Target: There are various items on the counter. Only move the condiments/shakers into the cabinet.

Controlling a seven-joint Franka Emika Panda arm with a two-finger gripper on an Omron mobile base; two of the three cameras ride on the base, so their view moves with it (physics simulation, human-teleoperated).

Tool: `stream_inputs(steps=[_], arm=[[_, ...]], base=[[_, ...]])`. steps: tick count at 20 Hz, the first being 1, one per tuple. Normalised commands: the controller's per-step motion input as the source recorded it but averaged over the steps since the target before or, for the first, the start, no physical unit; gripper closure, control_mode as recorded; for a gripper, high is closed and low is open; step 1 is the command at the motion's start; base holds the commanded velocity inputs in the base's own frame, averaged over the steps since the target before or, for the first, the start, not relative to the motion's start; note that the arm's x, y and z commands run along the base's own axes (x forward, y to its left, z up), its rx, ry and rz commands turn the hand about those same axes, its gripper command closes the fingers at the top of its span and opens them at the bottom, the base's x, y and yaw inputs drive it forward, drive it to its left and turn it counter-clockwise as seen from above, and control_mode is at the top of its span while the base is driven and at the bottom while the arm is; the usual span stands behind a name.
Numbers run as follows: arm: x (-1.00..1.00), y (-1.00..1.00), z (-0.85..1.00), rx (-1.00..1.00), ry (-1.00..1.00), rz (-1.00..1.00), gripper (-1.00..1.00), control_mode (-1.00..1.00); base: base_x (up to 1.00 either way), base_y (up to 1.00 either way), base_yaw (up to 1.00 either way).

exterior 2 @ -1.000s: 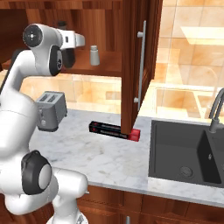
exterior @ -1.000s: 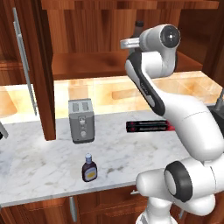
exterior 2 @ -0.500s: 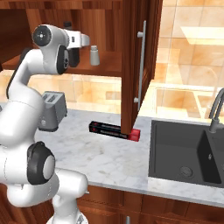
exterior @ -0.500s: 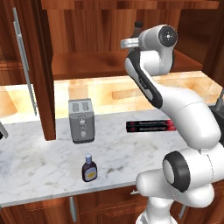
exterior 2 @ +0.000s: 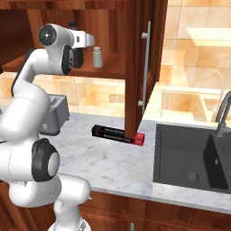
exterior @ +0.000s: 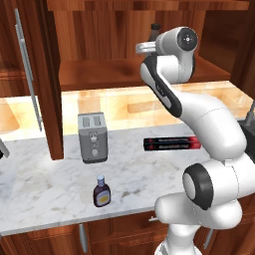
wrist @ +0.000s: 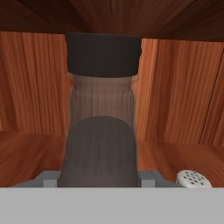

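My gripper (wrist: 100, 177) is shut on the wide dark brown sauce bottle (wrist: 101, 105), which stands upright with its black cap on top, inside the cabinet (exterior 2: 113, 70) above its shelf. In the right base view the gripper (exterior 2: 79, 55) holds the sauce bottle (exterior 2: 76, 58) just left of the small grey-white shaker (exterior 2: 97, 57) on the shelf. The shaker (wrist: 190, 177) shows at the hand view's lower right. The bottle's cap (exterior: 155, 27) peeks over the arm. A smaller dark bottle (exterior: 101, 192) with a yellow label stands on the counter (exterior: 45, 184) near its front edge.
A silver toaster (exterior: 93, 136) stands on the counter under the cabinet. A long dark box (exterior: 172, 144) with red ends lies to its right. The open cabinet door (exterior 2: 137, 67) with its long handle (exterior 2: 145, 67) hangs beside a dark sink (exterior 2: 194, 158).
The arm's upper joints have shifted slightly while the sauce bottle stays gripped beside the shaker in the cabinet. The things on the counter have not moved.
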Motion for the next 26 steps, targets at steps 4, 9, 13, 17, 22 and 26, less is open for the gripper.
stream_inputs(steps=[4,9,13,17,22,26], arm=[[0.18,0.00,-0.14,0.00,0.00,0.00,1.00,-1.00],[0.11,0.00,-0.17,0.00,0.00,0.00,-1.00,-1.00],[0.01,0.00,-0.04,0.00,0.00,0.00,-1.00,-1.00],[0.00,0.00,0.00,0.00,-0.03,0.00,-1.00,-1.00],[-0.49,0.00,0.05,0.00,-0.03,0.00,-1.00,-1.00],[-0.90,0.00,0.07,0.00,-0.02,0.00,-1.00,-1.00]], base=[[0.00,0.00,0.00],[0.00,0.00,0.00],[0.00,0.00,0.00],[0.00,0.00,0.00],[0.00,0.00,0.00],[0.00,0.00,0.00]])
